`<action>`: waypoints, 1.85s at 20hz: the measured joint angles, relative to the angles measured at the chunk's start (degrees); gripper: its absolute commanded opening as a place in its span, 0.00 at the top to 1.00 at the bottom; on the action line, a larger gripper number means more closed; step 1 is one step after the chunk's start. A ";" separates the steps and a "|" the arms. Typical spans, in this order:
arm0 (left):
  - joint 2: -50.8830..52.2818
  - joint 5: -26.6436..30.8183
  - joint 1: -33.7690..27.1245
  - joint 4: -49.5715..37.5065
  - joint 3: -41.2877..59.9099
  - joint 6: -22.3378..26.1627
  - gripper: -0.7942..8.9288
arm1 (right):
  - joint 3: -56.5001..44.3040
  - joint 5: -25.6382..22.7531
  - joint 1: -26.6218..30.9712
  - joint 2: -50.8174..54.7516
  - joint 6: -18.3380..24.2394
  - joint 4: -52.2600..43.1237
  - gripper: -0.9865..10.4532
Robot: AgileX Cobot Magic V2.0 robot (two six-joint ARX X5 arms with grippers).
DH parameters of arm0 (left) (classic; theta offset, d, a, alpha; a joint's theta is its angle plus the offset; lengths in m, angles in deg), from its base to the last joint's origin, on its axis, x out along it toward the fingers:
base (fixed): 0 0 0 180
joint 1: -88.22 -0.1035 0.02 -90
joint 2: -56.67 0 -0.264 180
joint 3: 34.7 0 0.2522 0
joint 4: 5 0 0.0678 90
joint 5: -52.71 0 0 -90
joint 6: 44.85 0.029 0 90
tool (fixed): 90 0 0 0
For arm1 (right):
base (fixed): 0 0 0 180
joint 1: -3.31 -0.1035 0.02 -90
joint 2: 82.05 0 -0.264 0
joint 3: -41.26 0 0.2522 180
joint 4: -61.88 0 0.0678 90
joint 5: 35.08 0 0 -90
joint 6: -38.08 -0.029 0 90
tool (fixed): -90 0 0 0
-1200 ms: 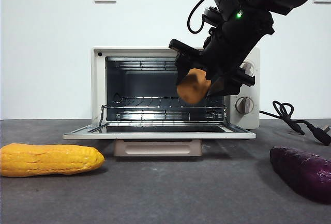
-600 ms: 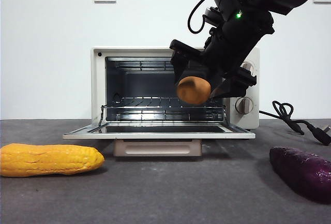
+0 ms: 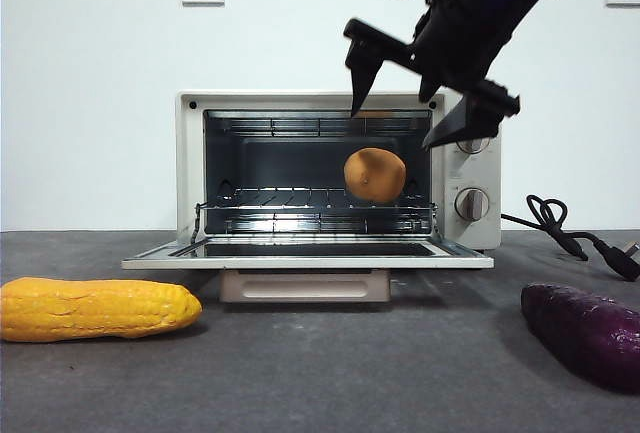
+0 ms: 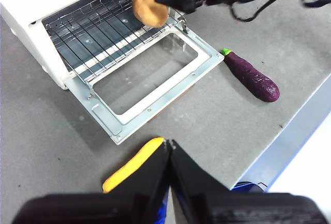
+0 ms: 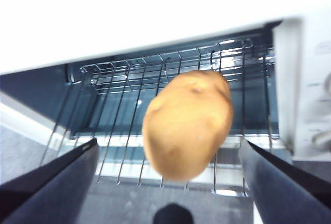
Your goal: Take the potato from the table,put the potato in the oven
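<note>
The tan potato [image 3: 375,174] is free of any grip at the right side of the oven's [image 3: 190,153] open mouth, over the front of the wire rack [image 3: 300,198]. I cannot tell whether it touches the rack. My right gripper [image 3: 393,125] is open just above it, jaws spread wide on either side. The right wrist view has the potato [image 5: 187,123] between the parted fingers [image 5: 57,177], apart from both. In the left wrist view the potato [image 4: 149,5] sits by the rack's edge, and my left gripper [image 4: 169,151] is shut, high over the table [image 4: 222,125].
The oven door [image 3: 310,253] lies flat open toward the front. A yellow corn cob [image 3: 95,308] lies at the front left and a dark purple eggplant [image 3: 585,333] at the front right. A black power cable [image 3: 570,233] trails right of the oven.
The right gripper has opened and risen, letting go of the potato. The potato stays at about the same spot in front of the rack. The left arm has not visibly moved.
</note>
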 measured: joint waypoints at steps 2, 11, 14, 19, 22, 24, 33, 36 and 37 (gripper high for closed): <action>-0.22 0.00 0.00 -3.13 1.38 -0.02 0.93 | 0.00 0.13 0.00 2.69 0.00 3.98 0.52; -1.22 -0.35 -1.49 -23.17 17.05 -3.56 0.93 | 0.00 0.24 -0.02 18.29 7.30 27.30 0.53; -3.10 -2.14 -3.63 -30.80 22.29 -5.35 0.93 | 0.00 0.24 -0.02 24.30 10.69 35.12 0.53; -10.03 -6.08 -8.44 -38.38 27.26 -6.88 0.93 | 0.00 0.22 -0.02 34.10 13.57 45.86 0.53; -16.41 -10.97 -12.13 -43.69 27.47 -8.55 0.93 | 0.00 0.26 -0.02 40.87 14.12 51.43 0.53; -21.57 -14.14 -14.47 -46.62 27.47 -9.49 0.93 | 0.00 0.28 -0.02 45.92 14.29 55.76 0.53; -38.99 -17.62 -19.28 -54.60 27.47 -12.00 0.93 | 0.04 0.15 -0.02 58.99 13.11 66.20 0.53; -42.18 -17.99 -19.21 -56.02 27.47 -12.35 0.93 | 0.04 0.15 -0.02 59.08 12.63 67.30 0.53; -43.15 -17.99 -19.19 -56.24 27.47 -12.46 0.93 | 0.04 0.15 -0.04 59.08 12.52 67.32 0.53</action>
